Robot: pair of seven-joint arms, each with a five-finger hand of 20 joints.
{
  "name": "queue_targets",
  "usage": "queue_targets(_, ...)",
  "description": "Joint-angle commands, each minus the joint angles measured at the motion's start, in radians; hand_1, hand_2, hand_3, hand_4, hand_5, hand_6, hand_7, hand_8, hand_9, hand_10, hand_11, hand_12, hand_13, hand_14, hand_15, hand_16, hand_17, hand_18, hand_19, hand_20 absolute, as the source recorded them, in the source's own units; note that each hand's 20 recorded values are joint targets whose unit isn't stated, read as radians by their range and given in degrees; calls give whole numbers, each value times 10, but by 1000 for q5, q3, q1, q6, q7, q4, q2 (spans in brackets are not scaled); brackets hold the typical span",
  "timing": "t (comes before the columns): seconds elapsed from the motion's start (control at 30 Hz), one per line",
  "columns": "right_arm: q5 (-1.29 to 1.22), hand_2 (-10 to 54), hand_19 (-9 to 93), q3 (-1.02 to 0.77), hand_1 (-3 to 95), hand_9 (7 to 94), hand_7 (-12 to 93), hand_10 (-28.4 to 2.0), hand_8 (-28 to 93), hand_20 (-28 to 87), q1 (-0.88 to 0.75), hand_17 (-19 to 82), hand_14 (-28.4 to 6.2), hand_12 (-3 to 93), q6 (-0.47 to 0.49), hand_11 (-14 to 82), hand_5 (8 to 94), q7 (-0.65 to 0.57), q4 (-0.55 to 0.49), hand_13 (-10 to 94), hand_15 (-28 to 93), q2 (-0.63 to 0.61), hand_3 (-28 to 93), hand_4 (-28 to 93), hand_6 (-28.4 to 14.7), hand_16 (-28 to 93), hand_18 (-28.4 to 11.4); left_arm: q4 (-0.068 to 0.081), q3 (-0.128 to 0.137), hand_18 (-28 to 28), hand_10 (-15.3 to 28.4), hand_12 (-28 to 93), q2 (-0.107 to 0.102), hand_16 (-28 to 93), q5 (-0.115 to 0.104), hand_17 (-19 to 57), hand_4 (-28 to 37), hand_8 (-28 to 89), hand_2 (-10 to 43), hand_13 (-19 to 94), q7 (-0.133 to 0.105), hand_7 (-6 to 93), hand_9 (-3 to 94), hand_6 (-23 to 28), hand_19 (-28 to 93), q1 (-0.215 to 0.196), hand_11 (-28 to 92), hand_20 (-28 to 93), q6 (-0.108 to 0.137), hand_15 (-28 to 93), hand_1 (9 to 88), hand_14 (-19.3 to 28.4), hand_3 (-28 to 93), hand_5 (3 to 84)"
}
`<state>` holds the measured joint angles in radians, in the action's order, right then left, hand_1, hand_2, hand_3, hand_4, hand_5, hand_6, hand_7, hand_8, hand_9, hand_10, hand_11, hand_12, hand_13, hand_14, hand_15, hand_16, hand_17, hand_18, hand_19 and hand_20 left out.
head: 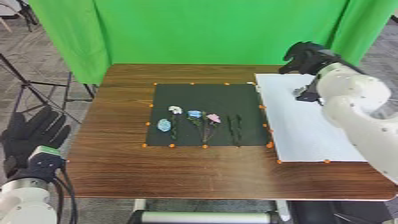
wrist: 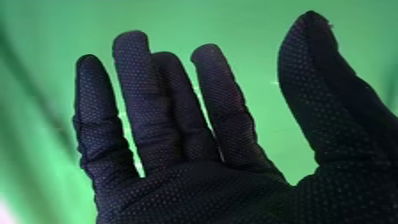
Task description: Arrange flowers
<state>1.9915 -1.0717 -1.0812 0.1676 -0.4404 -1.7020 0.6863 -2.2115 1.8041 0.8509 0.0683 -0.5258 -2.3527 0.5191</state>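
In the head view, my right hand is over the far right part of the table, above the far end of the white sheet. Its palm faces the camera in the right wrist view, fingers straight, holding nothing. My left hand stands off the table's left edge, fingers straight. On the black mat lie a white flower, a light blue flower, a blue flower, a pink flower and dark green stems.
The brown table carries the mat and the sheet side by side, with small orange markers along their edges. A small dark object is on the sheet beside my right forearm. A green curtain hangs behind the table.
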Motion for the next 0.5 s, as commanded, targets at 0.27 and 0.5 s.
queue_targets(0.27, -99, -95, 482, -351, 297, 392, 228, -146, -140, 190, -289, 191, -121, 142, 157, 103, 388, 43, 37, 345, 282, -173, 800, -283, -46, 124, -186, 4, 37, 146, 146, 96, 30, -98, 30, -55, -283, -124, 113, 246, 53, 214, 387, 78, 414, -9, 299, 135, -30, 523, 277, 154, 727, 459)
queue_targets(0.5, -98, -95, 446, -261, 288, 377, 224, -141, -138, 192, -237, 184, -113, 135, 157, 98, 373, 67, 105, 330, 251, -146, 805, -283, -44, 122, -182, 13, 12, 147, 134, 96, 14, -97, 36, -55, -283, -128, 112, 247, 48, 222, 347, 70, 415, 14, 299, 135, -40, 527, 278, 156, 730, 419)
